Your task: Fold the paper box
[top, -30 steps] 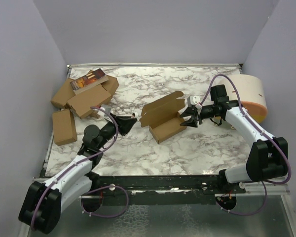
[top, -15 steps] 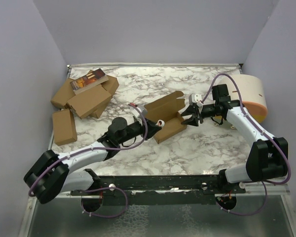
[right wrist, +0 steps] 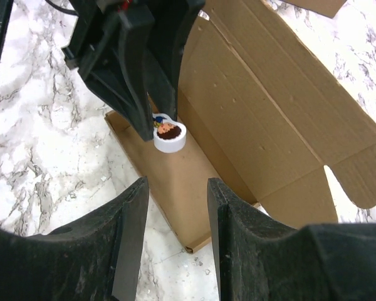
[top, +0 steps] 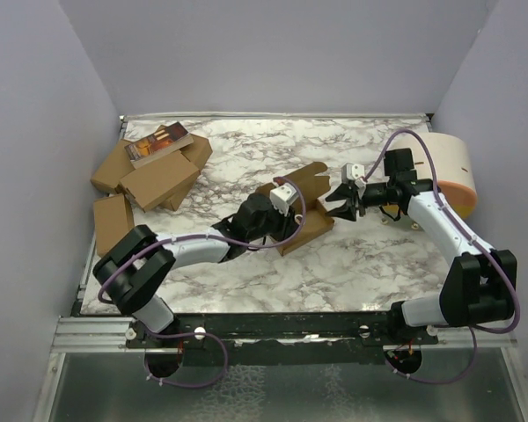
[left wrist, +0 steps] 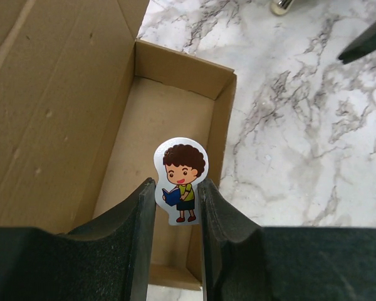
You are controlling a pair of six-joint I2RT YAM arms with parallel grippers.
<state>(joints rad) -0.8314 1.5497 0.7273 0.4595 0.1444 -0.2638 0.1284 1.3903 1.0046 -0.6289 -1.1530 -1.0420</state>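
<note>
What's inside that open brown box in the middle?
Bare cardboard floor in the paper box, nothing lying on the visible part. The left gripper holds a small white piece with a cartoon boy over it. Its fingers hide the near end of the floor.

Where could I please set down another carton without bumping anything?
The table is bare at the far middle, between the heap of cartons and the white cylinder, and at the near right, between the open box and the right arm. The centre is crowded: the left gripper and right gripper hover at the box.
</note>
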